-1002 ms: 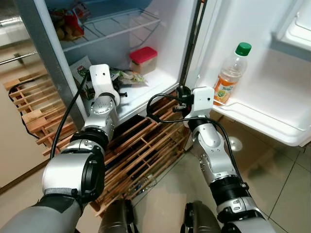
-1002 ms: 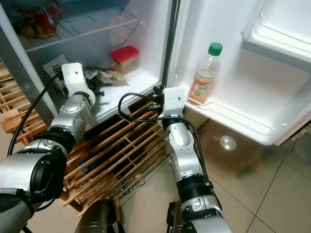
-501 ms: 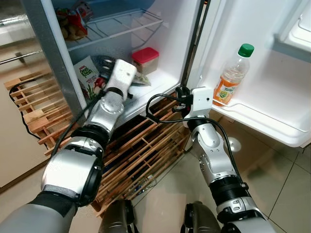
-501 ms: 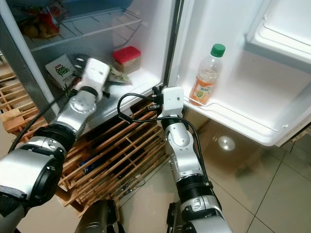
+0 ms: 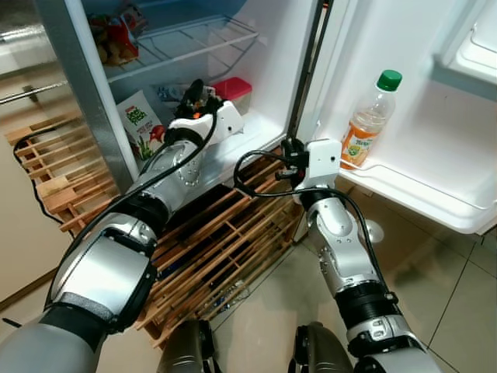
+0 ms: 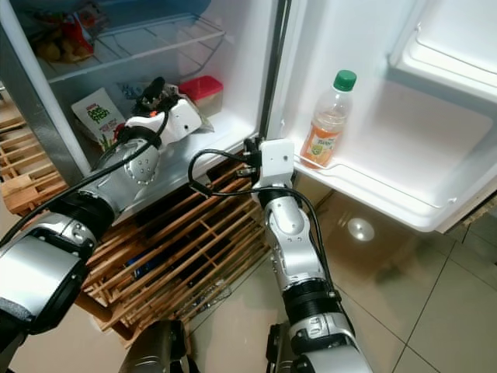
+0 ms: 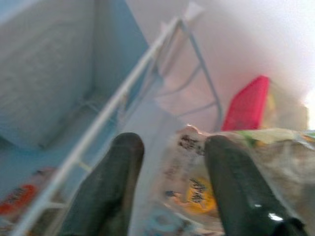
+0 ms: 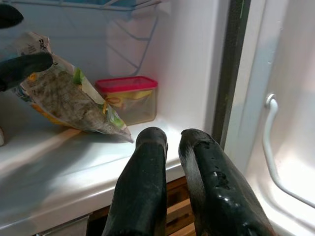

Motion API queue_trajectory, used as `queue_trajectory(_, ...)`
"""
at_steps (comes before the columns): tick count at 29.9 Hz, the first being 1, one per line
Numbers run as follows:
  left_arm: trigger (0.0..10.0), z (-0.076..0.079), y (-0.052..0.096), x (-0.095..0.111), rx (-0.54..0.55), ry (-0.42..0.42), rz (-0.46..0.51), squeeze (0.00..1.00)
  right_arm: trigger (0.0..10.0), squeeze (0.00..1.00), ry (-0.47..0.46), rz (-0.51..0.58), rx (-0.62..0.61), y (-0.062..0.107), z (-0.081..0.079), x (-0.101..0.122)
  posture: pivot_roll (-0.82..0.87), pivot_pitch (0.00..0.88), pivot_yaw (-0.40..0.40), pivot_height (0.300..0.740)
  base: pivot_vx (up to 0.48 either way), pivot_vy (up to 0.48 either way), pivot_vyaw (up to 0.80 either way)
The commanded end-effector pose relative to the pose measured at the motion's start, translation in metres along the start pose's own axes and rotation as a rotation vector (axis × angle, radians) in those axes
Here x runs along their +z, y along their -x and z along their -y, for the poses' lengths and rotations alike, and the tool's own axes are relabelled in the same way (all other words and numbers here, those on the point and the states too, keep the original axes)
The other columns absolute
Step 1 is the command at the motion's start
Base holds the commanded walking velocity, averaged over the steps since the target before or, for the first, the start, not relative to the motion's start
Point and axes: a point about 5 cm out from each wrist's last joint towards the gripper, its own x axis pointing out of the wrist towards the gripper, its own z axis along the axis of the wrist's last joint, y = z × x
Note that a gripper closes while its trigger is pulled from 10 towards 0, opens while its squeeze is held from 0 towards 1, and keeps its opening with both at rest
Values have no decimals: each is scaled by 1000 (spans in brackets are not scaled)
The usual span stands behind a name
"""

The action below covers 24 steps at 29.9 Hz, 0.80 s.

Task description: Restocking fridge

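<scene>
Left end effector point(image 7: 170, 162) newly on bag point(image 8: 69, 98)

Not much room around the left gripper point(image 7: 167, 191): its spread fingers had the snack bag point(image 8: 69, 101) between them, the wire shelf point(image 7: 123, 93) ran right above the tips, and the red-lidded container point(image 8: 129, 98) sat just past them by the side wall. The right gripper point(image 8: 172, 142), fingers together, had bare white shelf floor point(image 8: 78, 157) ahead, door frame point(image 8: 236, 73) close alongside.
</scene>
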Motion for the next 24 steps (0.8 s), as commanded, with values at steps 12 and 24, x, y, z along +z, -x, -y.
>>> queue_trajectory(12, 10000, 3, 10, 7, -98, -157, 172, 1000, 10000, 0, 4, 0, 12, -2, -1, 1, -47, 0, -22, 652, 0, 0, 0)
queue_trajectory(24, 10000, 3, 36, 14, -212, 407, 112, 0, 10000, 0, -2, -7, 10, -1, -1, -2, -25, 0, -24, 652, 0, 0, 0)
